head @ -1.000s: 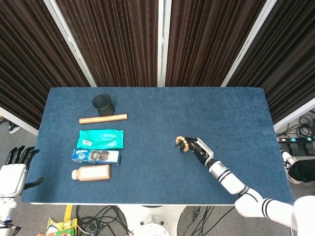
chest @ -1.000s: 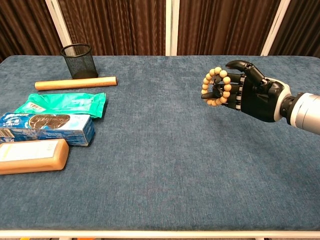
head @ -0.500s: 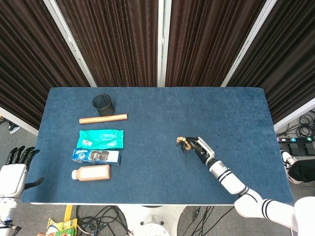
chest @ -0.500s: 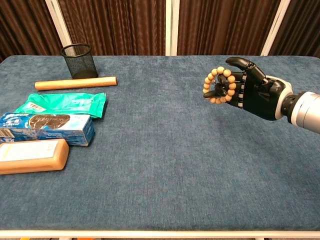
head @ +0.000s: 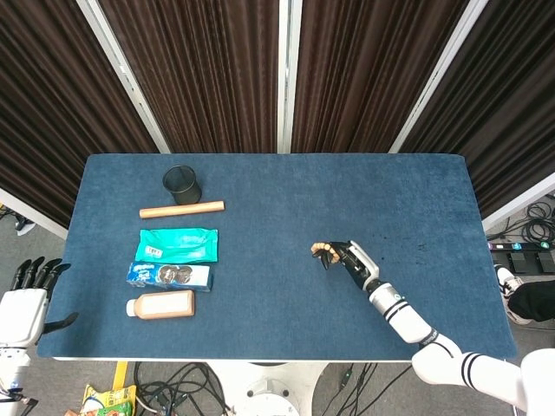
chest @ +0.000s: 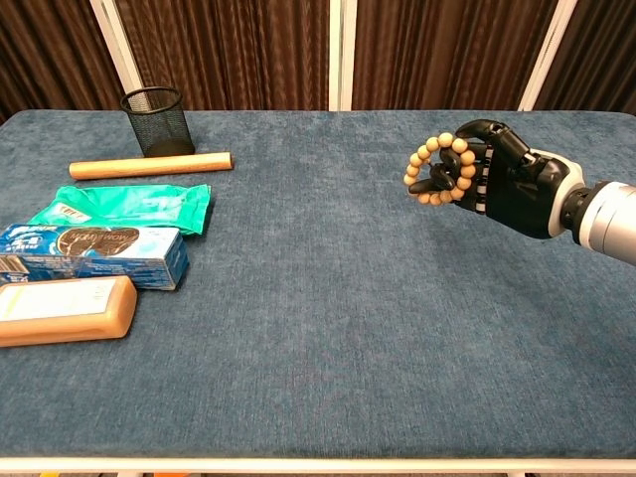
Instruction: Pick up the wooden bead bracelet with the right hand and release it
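Black right hand [chest: 502, 179] raised above the table, fingers curled through the light wooden bead bracelet [chest: 441, 170], whose ring stands upright, facing the camera.

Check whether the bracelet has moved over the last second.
Yes, slightly. In the chest view the wooden bead bracelet, held by the right hand, has shifted a little to the right.

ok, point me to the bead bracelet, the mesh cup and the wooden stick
bead bracelet [chest: 438, 171], chest view, on the beads at the loop's left side, held in the right hand.
mesh cup [chest: 157, 121], chest view, on its side wall.
wooden stick [chest: 149, 165], chest view, on the middle of its length.
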You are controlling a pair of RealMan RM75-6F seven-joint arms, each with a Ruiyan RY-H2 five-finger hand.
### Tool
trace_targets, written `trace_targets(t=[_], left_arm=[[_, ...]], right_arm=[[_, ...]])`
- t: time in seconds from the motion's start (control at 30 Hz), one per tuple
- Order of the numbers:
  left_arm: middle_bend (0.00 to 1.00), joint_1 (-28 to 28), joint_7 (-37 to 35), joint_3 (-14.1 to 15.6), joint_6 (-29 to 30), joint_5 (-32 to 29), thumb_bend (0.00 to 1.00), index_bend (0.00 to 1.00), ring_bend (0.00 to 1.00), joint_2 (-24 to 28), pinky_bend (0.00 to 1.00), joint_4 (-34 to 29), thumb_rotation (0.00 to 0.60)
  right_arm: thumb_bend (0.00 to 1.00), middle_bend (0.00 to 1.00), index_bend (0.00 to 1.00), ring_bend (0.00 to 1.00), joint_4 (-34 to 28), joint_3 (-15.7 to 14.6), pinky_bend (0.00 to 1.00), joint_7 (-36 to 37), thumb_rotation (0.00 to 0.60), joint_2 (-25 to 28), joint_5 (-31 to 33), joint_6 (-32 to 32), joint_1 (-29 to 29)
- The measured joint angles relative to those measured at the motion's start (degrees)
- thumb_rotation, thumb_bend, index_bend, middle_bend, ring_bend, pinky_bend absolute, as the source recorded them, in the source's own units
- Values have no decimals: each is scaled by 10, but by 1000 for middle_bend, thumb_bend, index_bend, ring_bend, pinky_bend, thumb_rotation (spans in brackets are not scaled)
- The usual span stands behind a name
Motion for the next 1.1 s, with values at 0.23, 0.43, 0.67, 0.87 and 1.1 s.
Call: trace_targets(t=[0.23, 0.43, 0.67, 0.87, 1.1], left_arm=[[136, -1, 0, 0, -1, 0, 39, 199, 34, 0, 9, -1, 600], [136, -1, 2, 0, -2, -1, 39, 199, 34, -1, 9, -1, 600], [136, -2, 3, 0, -4, -1, 39, 199, 34, -1, 9, -2, 600], [136, -3, 4, 0, -3, 0, 39, 199, 34, -1, 9, -2, 600], [137, -3, 5, -1, -2, 1, 39, 199, 34, -1, 9, -3, 600]], right_arm=[[549, 710, 727, 361, -5, 3, 15, -17, 222, 1, 3, -3, -3], [543, 709, 727, 361, -7, 3, 15, -21, 222, 2, 0, -6, -5], [549, 709, 727, 361, -7, 4, 15, -26, 265, 2, -2, -6, -6], [741, 709, 727, 361, -7, 5, 15, -29, 370, 4, -7, 0, -8], [1000, 708, 715, 361, -3, 2, 17, -38, 474, 5, -17, 9, -10]])
